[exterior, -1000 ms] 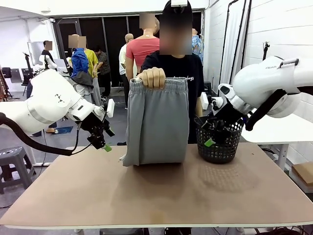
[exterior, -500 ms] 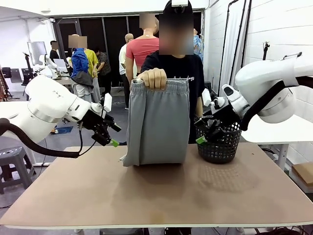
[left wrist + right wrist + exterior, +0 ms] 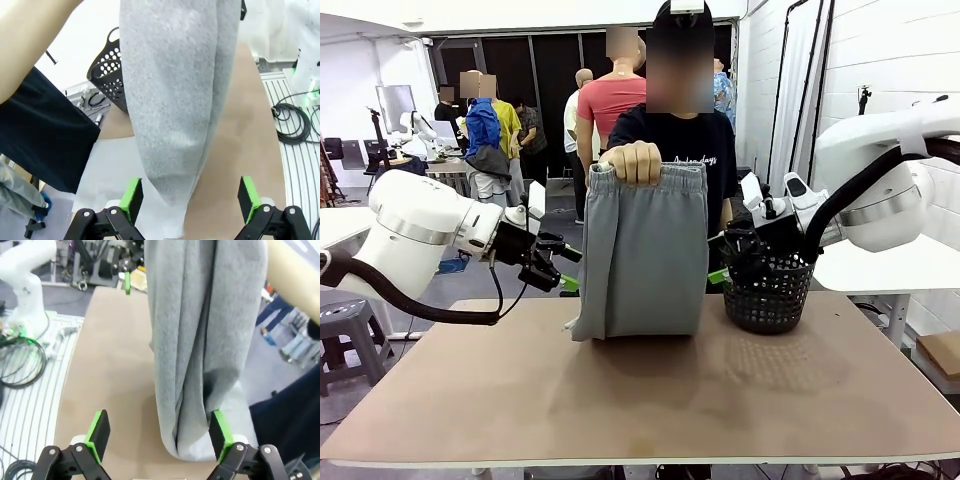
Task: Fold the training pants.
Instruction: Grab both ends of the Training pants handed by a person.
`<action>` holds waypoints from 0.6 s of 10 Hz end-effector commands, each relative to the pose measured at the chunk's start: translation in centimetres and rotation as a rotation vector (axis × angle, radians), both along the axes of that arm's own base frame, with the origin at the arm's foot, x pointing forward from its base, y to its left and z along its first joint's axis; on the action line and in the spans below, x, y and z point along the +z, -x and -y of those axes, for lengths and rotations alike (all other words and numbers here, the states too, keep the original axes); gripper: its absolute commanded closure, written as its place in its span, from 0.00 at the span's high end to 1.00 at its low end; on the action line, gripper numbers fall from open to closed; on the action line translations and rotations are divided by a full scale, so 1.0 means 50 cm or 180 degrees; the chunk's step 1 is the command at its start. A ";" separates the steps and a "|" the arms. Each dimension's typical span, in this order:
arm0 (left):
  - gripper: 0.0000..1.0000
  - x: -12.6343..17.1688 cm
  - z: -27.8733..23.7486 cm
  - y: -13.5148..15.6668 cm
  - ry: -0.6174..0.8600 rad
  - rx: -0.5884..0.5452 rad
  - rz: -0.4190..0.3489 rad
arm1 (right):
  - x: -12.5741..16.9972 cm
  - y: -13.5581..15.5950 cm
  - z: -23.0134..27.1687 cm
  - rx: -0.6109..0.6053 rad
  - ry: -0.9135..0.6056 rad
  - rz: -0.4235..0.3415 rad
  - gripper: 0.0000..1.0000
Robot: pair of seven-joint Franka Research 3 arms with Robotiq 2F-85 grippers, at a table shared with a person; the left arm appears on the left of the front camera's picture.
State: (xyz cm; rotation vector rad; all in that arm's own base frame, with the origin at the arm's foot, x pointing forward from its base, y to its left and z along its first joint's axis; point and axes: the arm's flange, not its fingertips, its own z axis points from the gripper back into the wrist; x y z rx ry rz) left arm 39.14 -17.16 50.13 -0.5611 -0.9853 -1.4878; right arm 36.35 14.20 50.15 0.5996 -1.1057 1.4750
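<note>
Pants [image 3: 645, 250] held up over the counter [image 3: 620, 400], ready for taking.
Nearest us the counter lies bare, room enough, we judge, for the folding. Our left hand [image 3: 190, 197] and right hand [image 3: 160, 432] point in at the pants from either side, jaws spread wide and holding nothing, likely so each can take an edge. The pants hang upright mid-counter, hem resting on it, near the basket [image 3: 767, 295]. Behind, a person's fist [image 3: 632, 158] grips the waistband, so the cloth hangs flat within our reach.
</note>
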 end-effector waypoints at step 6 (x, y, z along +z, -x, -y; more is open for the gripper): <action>1.00 -0.001 0.011 -0.003 0.0458 0.0147 0.0032 | 0.000 0.009 -0.011 0.0101 -0.0151 0.0051 1.00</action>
